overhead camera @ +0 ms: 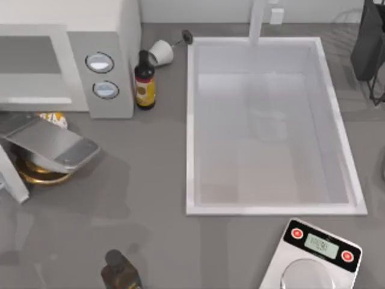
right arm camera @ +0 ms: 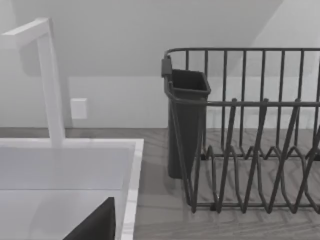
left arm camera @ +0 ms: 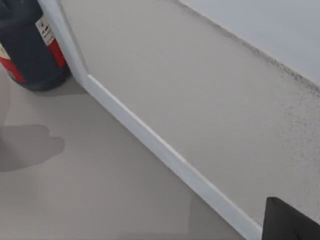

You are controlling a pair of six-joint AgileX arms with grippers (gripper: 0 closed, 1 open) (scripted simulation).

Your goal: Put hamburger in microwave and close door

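White microwave [overhead camera: 66, 54] sits at the worktop's [overhead camera: 156, 180] ten o'clock corner, its open front facing down the top view, two silver knobs [overhead camera: 100, 62] on the side panel; at nine o'clock the left arm [overhead camera: 51, 144] reaches in from the edge, lying over a gold plate [overhead camera: 36, 173]; the hamburger [overhead camera: 55, 118] peeks out just above that arm, just below the open front; whether the left claw is apart or together I cannot tell; a brown bottle [overhead camera: 144, 81] stands just beside the knob panel; the sink [overhead camera: 271, 126] fills the centre-right; a scale [overhead camera: 313, 256] lies at five o'clock; the right arm's wrist view faces a dish rack [right arm camera: 250, 145].
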